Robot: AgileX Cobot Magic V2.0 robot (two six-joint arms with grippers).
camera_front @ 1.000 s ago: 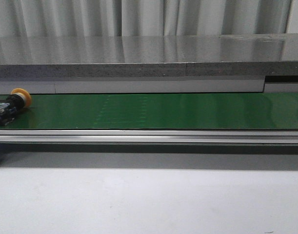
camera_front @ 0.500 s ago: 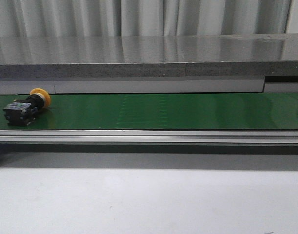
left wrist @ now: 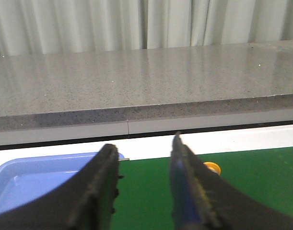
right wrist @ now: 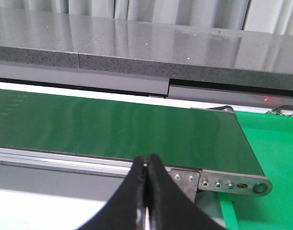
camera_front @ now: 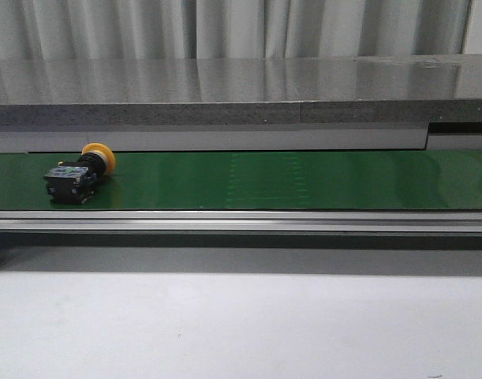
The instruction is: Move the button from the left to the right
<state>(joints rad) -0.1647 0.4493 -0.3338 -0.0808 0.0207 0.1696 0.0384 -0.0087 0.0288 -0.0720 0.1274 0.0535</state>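
The button (camera_front: 77,175) lies on its side on the green conveyor belt (camera_front: 264,180) at the left of the front view, its orange-yellow head pointing to the back right and its black body toward the front left. In the left wrist view only the yellow head of the button (left wrist: 212,167) peeks out beside one finger. My left gripper (left wrist: 144,152) is open with nothing between its fingers, above the belt's left end. My right gripper (right wrist: 146,161) is shut and empty, in front of the belt's right end (right wrist: 218,143). Neither gripper shows in the front view.
A blue tray (left wrist: 36,179) sits beside the belt's left end. A grey stone ledge (camera_front: 241,91) runs behind the belt. A metal rail (camera_front: 241,221) edges the belt's front side. Past the belt's right end lies a bright green surface (right wrist: 275,143).
The button has travelled to the right along the belt, from the left edge of the front view to about a sixth of the way across.
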